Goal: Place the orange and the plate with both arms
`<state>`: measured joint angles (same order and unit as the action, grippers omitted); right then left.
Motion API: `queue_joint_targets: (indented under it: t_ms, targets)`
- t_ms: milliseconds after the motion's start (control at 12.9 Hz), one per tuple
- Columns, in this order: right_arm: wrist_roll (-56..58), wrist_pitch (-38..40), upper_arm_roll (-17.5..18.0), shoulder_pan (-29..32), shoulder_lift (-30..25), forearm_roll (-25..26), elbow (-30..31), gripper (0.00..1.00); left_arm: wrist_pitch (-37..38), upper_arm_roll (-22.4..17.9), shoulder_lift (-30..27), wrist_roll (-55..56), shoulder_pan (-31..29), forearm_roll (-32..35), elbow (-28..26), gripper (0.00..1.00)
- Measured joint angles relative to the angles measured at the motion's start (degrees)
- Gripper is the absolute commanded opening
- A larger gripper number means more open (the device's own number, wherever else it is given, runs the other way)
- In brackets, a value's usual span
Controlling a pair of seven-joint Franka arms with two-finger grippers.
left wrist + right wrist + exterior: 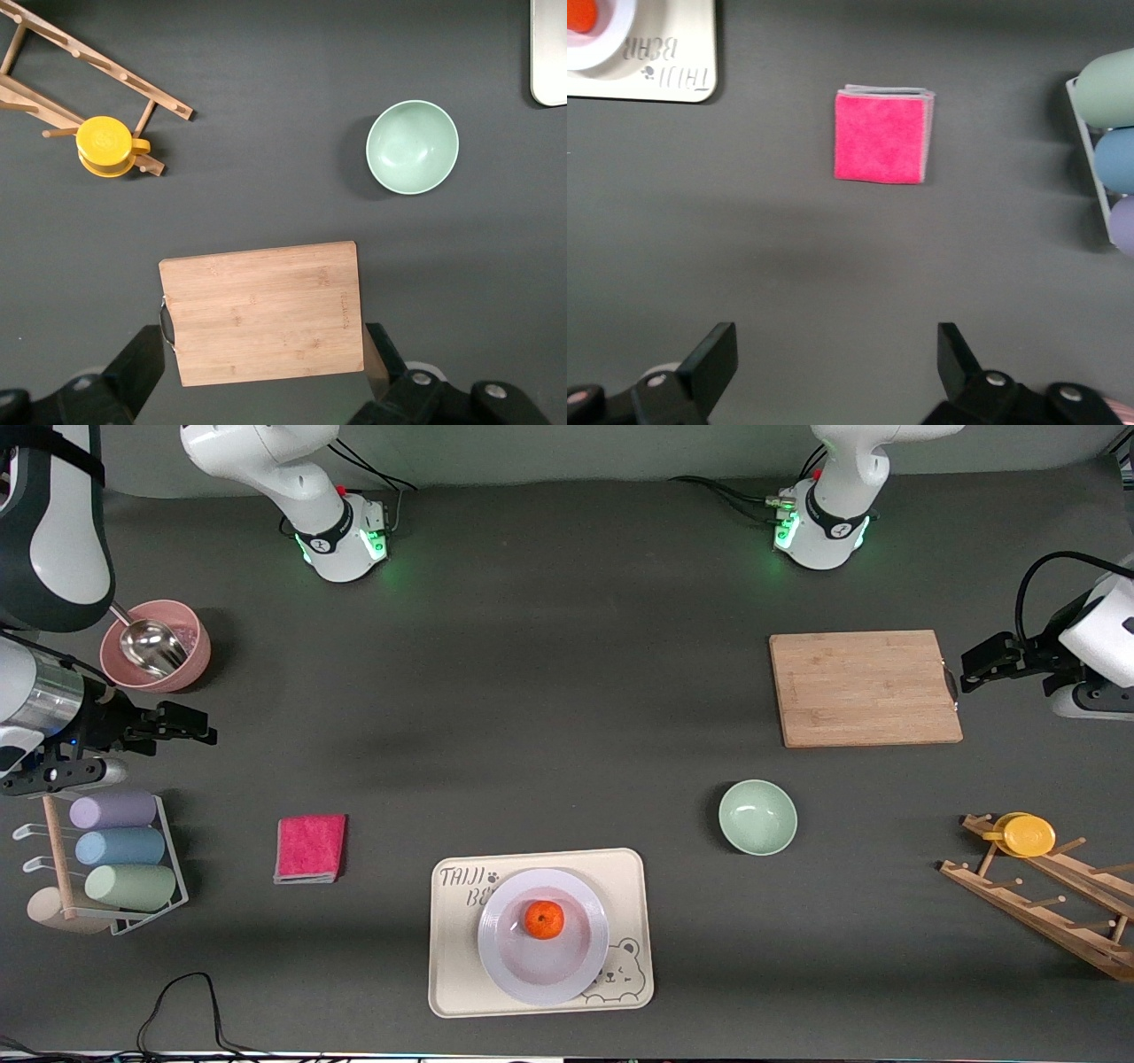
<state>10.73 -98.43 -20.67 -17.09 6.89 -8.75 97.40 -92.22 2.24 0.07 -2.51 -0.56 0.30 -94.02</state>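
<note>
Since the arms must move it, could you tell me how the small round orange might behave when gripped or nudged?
The small round bright-orange fruit would probably roll if nudged, though the glossy pale lavender plate's shallow well should contain it. Its rounded skin might slip between fingers. It looks light.

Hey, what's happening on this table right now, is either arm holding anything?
Neither arm holds anything. The orange sits in the plate, which rests on the cream bear tray. The left tool hangs open over the cutting board; the right tool hangs open above bare table near the pink cloth. The left arm waits; the right arm is moving.
</note>
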Motion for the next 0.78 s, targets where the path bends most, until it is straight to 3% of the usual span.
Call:
queue_joint_targets:
  t_ms: [310,543,699,776]
  targets:
    - [-1.6,0.9,13.9,10.6,-5.3,2.3,3.7,1.0,0.0,0.0,0.0,0.0,0.0,0.0,0.0,1.0]
    - [-3.9,1.2,21.2,14.4,-10.2,5.3,8.3,1.0,0.0,0.0,0.0,0.0,0.0,0.0,0.0,1.0]
    - [-5.3,1.5,23.2,14.7,-12.1,5.9,9.6,1.0,0.0,0.0,0.0,0.0,0.0,0.0,0.0,1.0]
    - [-5.3,1.9,22.4,13.6,-12.6,5.9,9.6,1.0,0.0,0.0,0.0,0.0,0.0,0.0,0.0,1.0]
